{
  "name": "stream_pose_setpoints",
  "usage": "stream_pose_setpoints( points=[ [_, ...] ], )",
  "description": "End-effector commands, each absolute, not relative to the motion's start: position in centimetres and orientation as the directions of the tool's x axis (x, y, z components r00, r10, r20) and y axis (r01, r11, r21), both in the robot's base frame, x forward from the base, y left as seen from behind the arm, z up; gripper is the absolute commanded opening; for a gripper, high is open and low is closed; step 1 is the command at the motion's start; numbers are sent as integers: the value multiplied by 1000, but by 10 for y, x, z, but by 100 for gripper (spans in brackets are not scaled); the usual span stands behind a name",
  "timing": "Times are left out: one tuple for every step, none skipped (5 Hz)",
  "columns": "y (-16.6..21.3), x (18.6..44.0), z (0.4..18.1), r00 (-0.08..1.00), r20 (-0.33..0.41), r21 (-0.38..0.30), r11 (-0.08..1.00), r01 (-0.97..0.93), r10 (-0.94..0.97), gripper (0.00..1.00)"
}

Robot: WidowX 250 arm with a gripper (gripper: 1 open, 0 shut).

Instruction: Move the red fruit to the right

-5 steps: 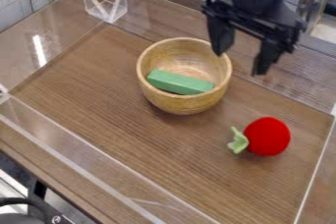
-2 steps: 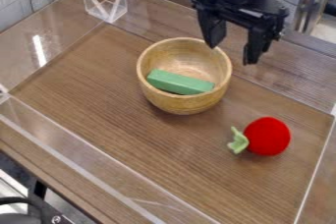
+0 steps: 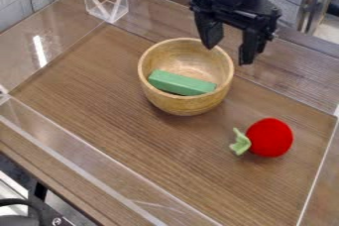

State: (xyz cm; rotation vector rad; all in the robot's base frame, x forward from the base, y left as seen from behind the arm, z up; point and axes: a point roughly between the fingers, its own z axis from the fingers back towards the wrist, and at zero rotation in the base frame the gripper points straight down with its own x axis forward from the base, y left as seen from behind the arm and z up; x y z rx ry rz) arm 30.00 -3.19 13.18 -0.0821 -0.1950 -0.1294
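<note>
Red fruit: it is lying on my bench (image 3: 106, 126), on the right-hand side of the view, nearer the camera than the bowl; nothing is gripping it (image 3: 272, 138).
Green stem: it is pointing toward the left of the view, down at bench level (image 3: 240, 143).
My tool: I am holding it above the bench, beyond the fruit and beside the bowl's far right side, fingers spread and pinching nothing (image 3: 229, 48).
Wooden bowl: it is standing left of the fruit in the view, well apart from it, so it isn't blocking a move to the right (image 3: 183, 105).
Green block: it is resting inside the bowl; I am counting it as no part of my job (image 3: 180, 83).
Done so far: I am seeing no grip and no carrying; the fruit is already sitting toward the right of the view, but one picture isn't telling me whether that place is the goal or the start.
Left to do: if the fruit is still needing its move, I am judging that all of it is remaining: coming over, lowering, closing on the round body, shifting it right, letting go and backing off.
Room on the right: some bare bench is showing past the fruit, though its edge is lying close, so I am reckoning on a short shift.
</note>
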Motion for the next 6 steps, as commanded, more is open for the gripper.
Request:
stream_pose_setpoints(
  points=[
    [-29,307,139,954,236,-69,976,206,-185,100],
    [-26,312,145,953,239,-68,976,207,-186,100],
    [-23,319,147,951,243,-69,974,215,-192,100],
    [-26,320,132,953,242,-73,976,205,-182,100],
    [-29,321,117,955,245,-74,979,192,-168,100],
    [-47,316,123,953,254,-73,980,187,-163,100]
  ],
)
